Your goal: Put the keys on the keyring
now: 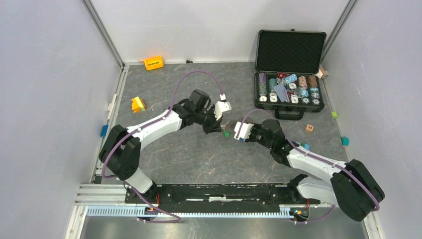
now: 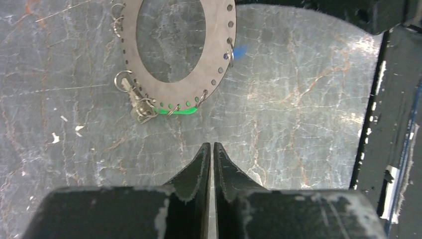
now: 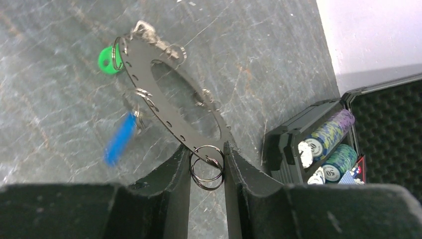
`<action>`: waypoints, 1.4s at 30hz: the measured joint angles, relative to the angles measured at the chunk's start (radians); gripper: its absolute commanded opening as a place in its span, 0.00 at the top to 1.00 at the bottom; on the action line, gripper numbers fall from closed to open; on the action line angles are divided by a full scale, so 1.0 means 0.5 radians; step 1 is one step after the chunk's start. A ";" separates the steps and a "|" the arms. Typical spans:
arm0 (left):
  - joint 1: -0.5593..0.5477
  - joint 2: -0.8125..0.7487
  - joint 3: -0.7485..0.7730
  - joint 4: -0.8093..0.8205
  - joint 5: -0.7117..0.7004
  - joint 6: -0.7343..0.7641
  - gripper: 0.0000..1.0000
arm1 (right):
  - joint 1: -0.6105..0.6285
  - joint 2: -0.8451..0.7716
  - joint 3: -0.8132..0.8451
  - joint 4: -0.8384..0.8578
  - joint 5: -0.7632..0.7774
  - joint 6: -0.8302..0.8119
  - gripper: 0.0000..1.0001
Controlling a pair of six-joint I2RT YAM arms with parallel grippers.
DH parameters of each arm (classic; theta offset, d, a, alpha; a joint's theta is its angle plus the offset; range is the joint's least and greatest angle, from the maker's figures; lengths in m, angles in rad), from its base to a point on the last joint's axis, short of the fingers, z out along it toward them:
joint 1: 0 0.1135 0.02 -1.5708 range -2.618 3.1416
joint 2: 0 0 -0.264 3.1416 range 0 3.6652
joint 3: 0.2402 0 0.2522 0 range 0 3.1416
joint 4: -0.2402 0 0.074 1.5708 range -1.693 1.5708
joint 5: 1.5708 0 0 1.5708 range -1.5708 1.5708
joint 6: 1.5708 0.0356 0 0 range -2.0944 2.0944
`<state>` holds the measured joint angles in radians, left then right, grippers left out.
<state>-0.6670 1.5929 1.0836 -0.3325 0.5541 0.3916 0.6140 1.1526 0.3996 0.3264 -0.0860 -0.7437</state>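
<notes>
The keyring [image 3: 171,127] is a flat dark-grey ring with holes along its rim. My right gripper [image 3: 206,149] is shut on the small dark split rings [image 3: 206,169] at its near edge and holds it tilted over the table. The green key [image 3: 106,59] hangs from the far rim. The blue key [image 3: 119,138] hangs from the left rim and looks blurred. In the left wrist view the keyring [image 2: 174,89] lies ahead with the green key [image 2: 175,111] under its near rim. My left gripper [image 2: 209,145] is shut and empty, just short of it. From above, both grippers [image 1: 215,127] [image 1: 234,130] meet mid-table.
An open black case [image 1: 288,74] of poker chips stands at the back right. An orange block [image 1: 154,62] and a yellow block [image 1: 138,104] lie back left. A wooden cube [image 1: 309,128] and a green block [image 1: 345,141] lie at the right.
</notes>
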 measured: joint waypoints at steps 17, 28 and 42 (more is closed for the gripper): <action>0.000 -0.043 0.027 -0.130 -0.011 0.024 0.64 | 0.011 0.118 -0.243 -0.140 0.079 -0.431 0.86; 0.000 -0.190 0.001 -0.141 -0.058 0.066 0.61 | 0.011 0.500 0.034 -0.101 0.259 -0.452 0.69; 0.055 -0.464 -0.122 -0.166 -0.169 0.127 0.22 | -0.009 0.445 0.198 -0.316 0.190 -0.435 0.02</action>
<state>-0.6395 1.3609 1.0225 -0.4156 0.4694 0.4553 0.6094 1.3750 0.4988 0.1684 0.0090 -0.9611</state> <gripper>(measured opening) 0.722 0.963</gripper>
